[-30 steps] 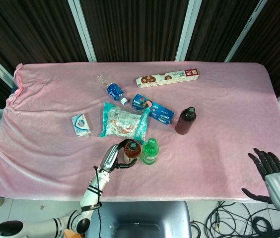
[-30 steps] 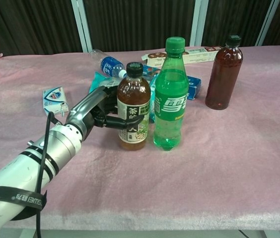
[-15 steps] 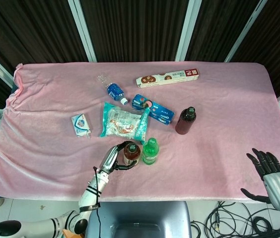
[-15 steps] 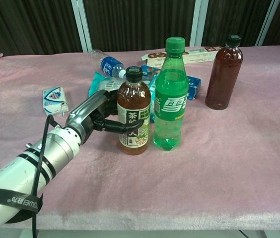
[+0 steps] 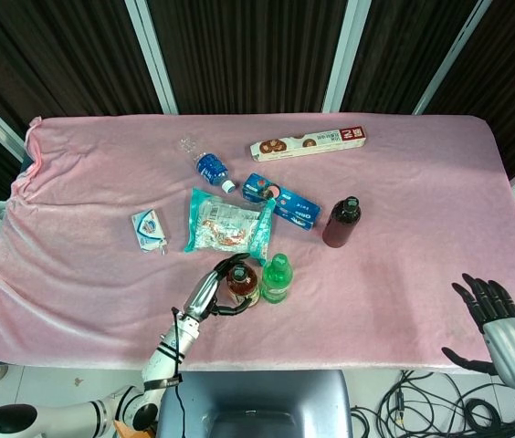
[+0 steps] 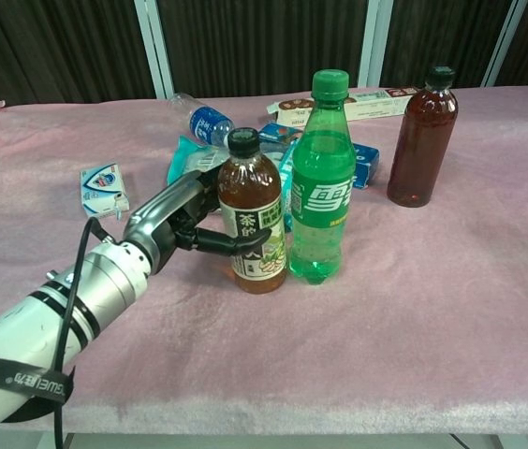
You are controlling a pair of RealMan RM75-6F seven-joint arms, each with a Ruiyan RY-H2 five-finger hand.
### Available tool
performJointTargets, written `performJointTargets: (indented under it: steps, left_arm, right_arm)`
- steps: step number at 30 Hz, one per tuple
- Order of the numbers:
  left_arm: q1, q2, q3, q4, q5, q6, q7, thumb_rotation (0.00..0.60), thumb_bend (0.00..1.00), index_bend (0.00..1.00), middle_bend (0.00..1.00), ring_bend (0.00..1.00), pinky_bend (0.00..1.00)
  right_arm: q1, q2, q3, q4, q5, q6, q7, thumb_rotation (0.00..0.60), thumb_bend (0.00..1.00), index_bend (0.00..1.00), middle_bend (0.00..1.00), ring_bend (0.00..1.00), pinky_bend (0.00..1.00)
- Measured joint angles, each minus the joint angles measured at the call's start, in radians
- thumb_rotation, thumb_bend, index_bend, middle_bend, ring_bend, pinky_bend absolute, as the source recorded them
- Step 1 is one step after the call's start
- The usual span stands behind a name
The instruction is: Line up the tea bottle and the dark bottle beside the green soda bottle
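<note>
Chest view puts your left hand (image 6: 166,224) nearest the camera, reaching in from the lower left with its fingers (image 6: 229,242) wrapped around the tea bottle (image 6: 253,213). You are gripping it at the label, and it stands upright on the pink cloth (image 6: 414,318), just left of the green soda bottle (image 6: 320,182); the two look pressed together or nearly so, and you cannot tell which from here. In the head view the same grip shows at the front edge of the table, with the tea bottle's dark cap beside the green one.

Your right hand (image 5: 495,315) hangs off the front right corner of the table in the head view, fingers spread and holding nothing.

Further back and to the right, the dark bottle (image 6: 421,138) stands upright, well apart from the green soda bottle. Behind the two near bottles lie a clear snack packet (image 5: 225,222) and a blue biscuit box (image 5: 280,201). To the left of those sits a small white and blue pack (image 6: 104,187). Beyond them a water bottle (image 6: 198,119) with a blue label lies on its side, and furthest off a long biscuit box (image 5: 310,142) lies across the cloth near the far edge.
</note>
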Motion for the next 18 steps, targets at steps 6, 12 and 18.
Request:
performJointTargets:
  steps: [6,12,18]
  left_arm:
    - [0.004,0.014,0.011,-0.013,0.019,0.014,-0.011,0.600,0.34,0.01,0.19,0.07,0.04]
    - [0.011,0.028,0.024,-0.032,0.035,0.034,-0.004,0.600,0.31,0.00,0.08,0.01,0.02]
    - [0.032,0.077,0.052,-0.087,0.063,0.064,0.009,0.600,0.28,0.00,0.01,0.00,0.00]
  right_arm:
    - [0.001,-0.002,0.000,0.000,-0.001,-0.002,-0.003,0.600,0.29,0.00,0.00,0.00,0.00]
    - [0.000,-0.003,0.000,0.000,-0.002,0.001,-0.005,0.600,0.29,0.00,0.00,0.00,0.00]
    - [0.002,-0.006,0.001,0.000,-0.002,-0.003,-0.012,0.600,0.29,0.00,0.00,0.00,0.00]
